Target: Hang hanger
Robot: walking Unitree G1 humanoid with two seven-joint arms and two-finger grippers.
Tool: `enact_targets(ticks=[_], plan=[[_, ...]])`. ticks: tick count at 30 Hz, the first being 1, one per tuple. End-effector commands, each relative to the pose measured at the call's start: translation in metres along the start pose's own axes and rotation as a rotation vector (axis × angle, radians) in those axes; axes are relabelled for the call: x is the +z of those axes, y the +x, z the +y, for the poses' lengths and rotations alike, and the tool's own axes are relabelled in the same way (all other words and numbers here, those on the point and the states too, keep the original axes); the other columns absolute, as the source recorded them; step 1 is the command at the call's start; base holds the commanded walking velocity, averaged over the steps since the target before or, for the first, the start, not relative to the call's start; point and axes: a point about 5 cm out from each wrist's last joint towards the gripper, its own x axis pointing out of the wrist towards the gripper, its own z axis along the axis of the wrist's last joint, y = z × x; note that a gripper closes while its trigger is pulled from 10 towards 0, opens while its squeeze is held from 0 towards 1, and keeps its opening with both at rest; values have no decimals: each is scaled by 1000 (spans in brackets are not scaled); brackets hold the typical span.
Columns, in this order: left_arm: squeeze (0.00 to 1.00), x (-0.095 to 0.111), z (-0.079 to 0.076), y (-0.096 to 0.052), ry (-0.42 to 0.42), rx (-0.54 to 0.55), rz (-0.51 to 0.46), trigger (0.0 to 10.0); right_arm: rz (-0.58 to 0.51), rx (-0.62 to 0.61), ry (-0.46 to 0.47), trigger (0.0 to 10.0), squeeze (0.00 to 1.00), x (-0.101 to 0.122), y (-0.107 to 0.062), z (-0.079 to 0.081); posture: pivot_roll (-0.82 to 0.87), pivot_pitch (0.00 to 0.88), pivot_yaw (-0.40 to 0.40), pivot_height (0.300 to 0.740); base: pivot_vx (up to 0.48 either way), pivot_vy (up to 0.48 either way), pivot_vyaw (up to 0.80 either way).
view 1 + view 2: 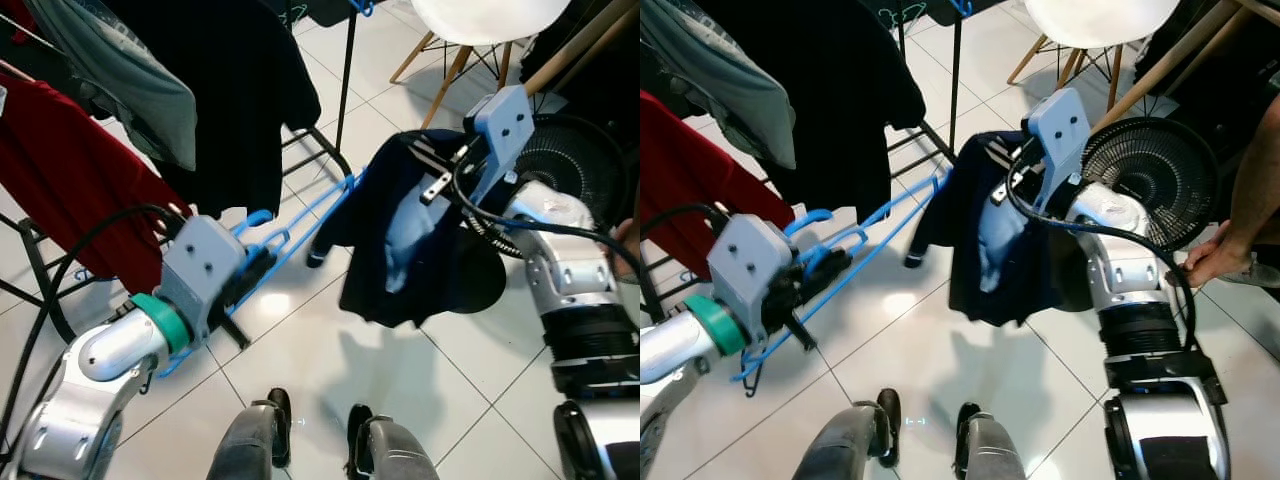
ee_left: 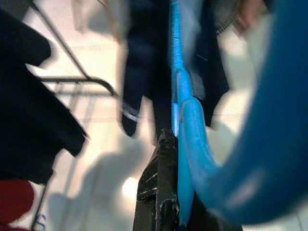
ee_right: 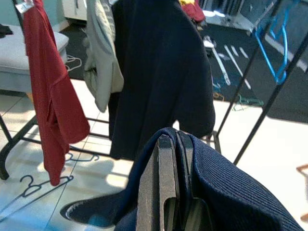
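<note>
A blue plastic hanger (image 1: 300, 235) slants over the tiled floor from my left gripper (image 1: 250, 272) up to the left edge of a navy garment (image 1: 400, 235). The left gripper is shut on the hanger's hook end; in the left wrist view the blue hanger (image 2: 180, 144) runs along a black finger (image 2: 156, 192). My right gripper (image 1: 440, 172) is shut on the top of the navy garment, which droops below it. The right wrist view has the navy garment (image 3: 231, 192) bunched around the fingers (image 3: 161, 178). A black clothes rack (image 1: 345, 80) stands behind, at the left.
On the rack hang a red shirt (image 1: 70, 170), a grey shirt (image 1: 130, 80) and a black garment (image 1: 230, 100). A black floor fan (image 1: 1150, 180) and a white chair (image 1: 490, 20) stand at the right. A person's hand (image 1: 1210, 260) is by the fan.
</note>
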Motion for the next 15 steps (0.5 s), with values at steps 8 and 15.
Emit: enact_targets(ticks=[8,15], plan=[[0,-12,-8,-1,-54,-103,77,10000,16,-100,-14,10000,0,-11,-20,-15,20,186,85,740,0,0,0],[0,-6,-7,13,-160,-43,69,10000,-40,-33,52,10000,0,-7,0,11,21,184,85,740,0,0,0]])
